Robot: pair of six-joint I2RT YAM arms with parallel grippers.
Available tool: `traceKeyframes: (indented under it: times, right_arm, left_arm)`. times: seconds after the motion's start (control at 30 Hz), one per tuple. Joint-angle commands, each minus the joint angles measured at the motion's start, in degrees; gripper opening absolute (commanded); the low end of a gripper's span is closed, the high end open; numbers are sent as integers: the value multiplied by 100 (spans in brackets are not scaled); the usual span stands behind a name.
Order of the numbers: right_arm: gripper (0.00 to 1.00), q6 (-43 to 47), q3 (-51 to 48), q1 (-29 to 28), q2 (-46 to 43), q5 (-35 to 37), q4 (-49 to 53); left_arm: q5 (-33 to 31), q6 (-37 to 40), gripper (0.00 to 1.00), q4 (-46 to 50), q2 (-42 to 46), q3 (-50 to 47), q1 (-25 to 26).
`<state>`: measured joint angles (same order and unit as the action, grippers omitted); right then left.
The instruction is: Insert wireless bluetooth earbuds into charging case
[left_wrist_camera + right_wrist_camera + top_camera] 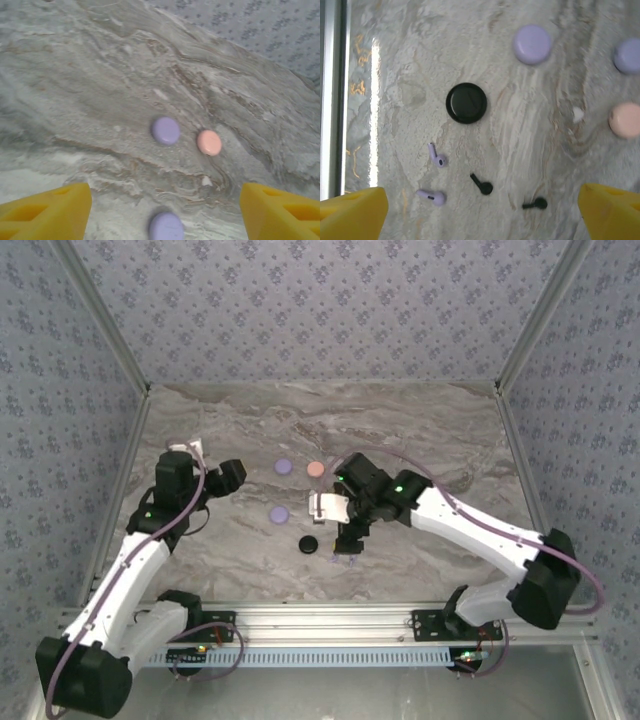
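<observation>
Ideally, the right gripper, hovering spread wide over the earbuds lying loose near the black case, should be centring on that case, the left gripper idling spread and empty.

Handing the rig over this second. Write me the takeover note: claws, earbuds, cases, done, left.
Left claw: open, holding nothing, pointed toward the far lilac case and pink case.
Right claw: open, holding nothing, over the loose earbuds.
Things: two lilac earbuds and two black earbuds lie on the marble table near the black case; the near lilac case sits just past it. All four cases look closed.
Done: no earbud seated.
Left: open a case, seat every earbud.
</observation>
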<state>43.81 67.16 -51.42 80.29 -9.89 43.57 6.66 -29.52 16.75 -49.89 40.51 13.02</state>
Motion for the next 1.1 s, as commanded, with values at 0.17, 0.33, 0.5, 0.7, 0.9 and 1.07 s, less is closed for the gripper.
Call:
traceKeyframes:
  times: [0.17,0.33,0.5,0.7,0.9,1.07]
  right_arm:
    - [100,1601,469,-403,1211,-9,-232]
    - [100,1675,569,-514,1844,69,-528]
    - [98,1709,519,-551,2258,204,-832]
    - [84,1826,590,-536,2689,346,-807]
    - [75,1859,679,-478,2964,431,-763]
    - [68,1834,724,-474,3097,418,-803]
  left_arm:
    - [-210,-196,83,488,693,-486,-433]
    - [-168,-194,84,631,775,-570,-605]
    - [-110,-185,85,619,761,-593,-698]
    - [-70,-212,86,581,730,-615,-753]
    - [-70,-189,86,581,697,-604,-774]
    - [-67,-164,86,609,677,-579,-777]
